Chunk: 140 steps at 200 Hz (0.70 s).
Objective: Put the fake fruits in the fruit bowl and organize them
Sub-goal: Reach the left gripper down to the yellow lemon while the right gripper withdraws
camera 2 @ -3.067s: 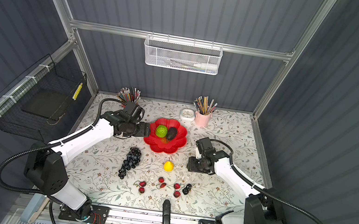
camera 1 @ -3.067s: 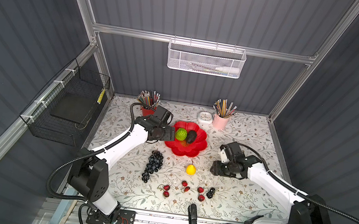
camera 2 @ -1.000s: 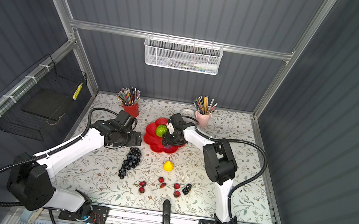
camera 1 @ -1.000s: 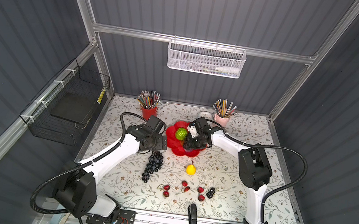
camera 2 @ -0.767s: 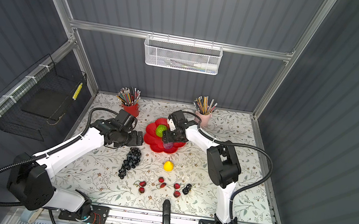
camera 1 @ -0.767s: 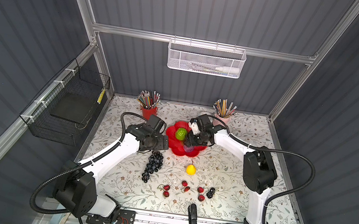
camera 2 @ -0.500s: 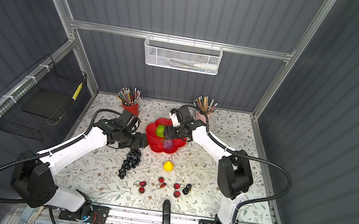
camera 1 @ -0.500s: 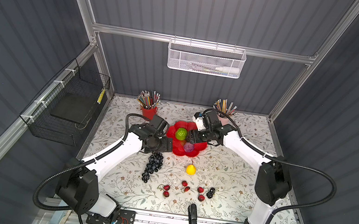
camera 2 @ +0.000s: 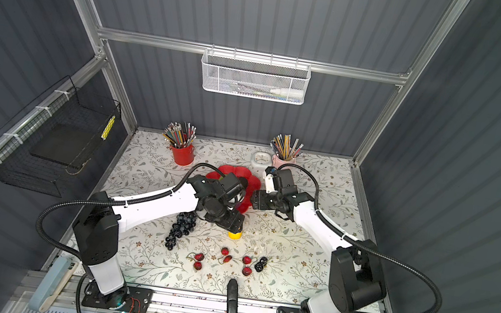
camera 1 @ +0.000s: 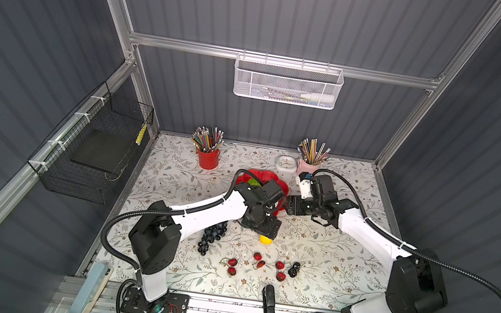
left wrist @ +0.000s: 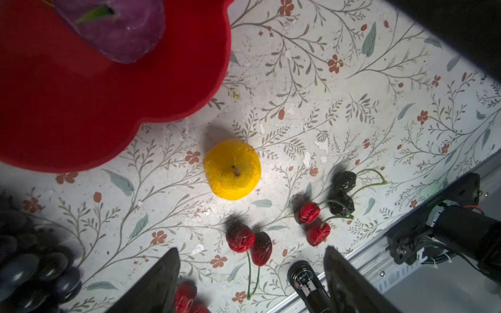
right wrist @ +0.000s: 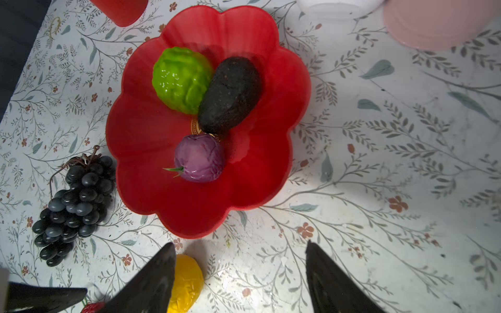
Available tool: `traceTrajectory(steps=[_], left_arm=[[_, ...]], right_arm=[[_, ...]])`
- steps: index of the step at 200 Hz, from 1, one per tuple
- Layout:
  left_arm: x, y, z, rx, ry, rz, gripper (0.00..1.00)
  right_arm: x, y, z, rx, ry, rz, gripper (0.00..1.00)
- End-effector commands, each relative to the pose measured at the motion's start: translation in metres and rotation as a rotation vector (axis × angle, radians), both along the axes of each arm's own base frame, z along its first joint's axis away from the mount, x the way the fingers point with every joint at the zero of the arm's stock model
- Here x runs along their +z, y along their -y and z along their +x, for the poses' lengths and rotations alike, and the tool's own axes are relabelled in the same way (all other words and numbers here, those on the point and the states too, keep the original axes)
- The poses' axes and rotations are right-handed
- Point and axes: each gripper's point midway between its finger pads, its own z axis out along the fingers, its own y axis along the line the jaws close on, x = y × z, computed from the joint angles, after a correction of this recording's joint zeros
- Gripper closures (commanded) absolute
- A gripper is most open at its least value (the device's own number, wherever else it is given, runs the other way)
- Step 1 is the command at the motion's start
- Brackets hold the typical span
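Note:
The red fruit bowl (right wrist: pixel 252 173) holds a bumpy green ball (right wrist: pixel 180 78), a dark avocado (right wrist: pixel 230 94) and a purple round fruit (right wrist: pixel 199 158). My right gripper (right wrist: pixel 240 244) is open and empty, just off the bowl's right rim (camera 1: pixel 287 205). Above the yellow pear (left wrist: pixel 232 169) hangs my left gripper (camera 1: pixel 264 229), open with nothing between its fingers (left wrist: pixel 250 249). The pear (camera 1: pixel 265 240) stands on the table in front of the bowl. A dark grape bunch (camera 1: pixel 213 233) lies to its left. Red cherries (camera 1: pixel 259 261) and a small black cluster (camera 1: pixel 293 269) lie nearer the front.
A red pencil cup (camera 1: pixel 208 159), a white clock (camera 1: pixel 285 163) and a pink pencil cup (camera 1: pixel 307 168) stand behind the bowl. A black tool (camera 1: pixel 269 300) lies at the front edge. A wire basket (camera 1: pixel 96 153) hangs on the left wall.
The purple fruit now lies in the bowl and my right gripper has drawn back to the right. My left gripper has swung from the bowl's left side to over the pear.

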Motion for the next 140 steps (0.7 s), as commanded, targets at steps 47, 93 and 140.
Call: traceTrajectory(steps=[47,93,140], left_arm=[[-0.047,0.012,0.008,-0.010,-0.069,0.138,0.29],[-0.070,0.009,0.009,-0.017,-0.089,0.200,0.34],[-0.080,0.014,0.010,-0.016,-0.091,0.182,0.39]], right_arm=[[0.002,0.039,-0.007,-0.104,0.035,0.069,0.26],[-0.008,0.042,-0.011,-0.112,0.018,0.084,0.26],[-0.013,0.041,-0.013,-0.108,0.009,0.093,0.26]])
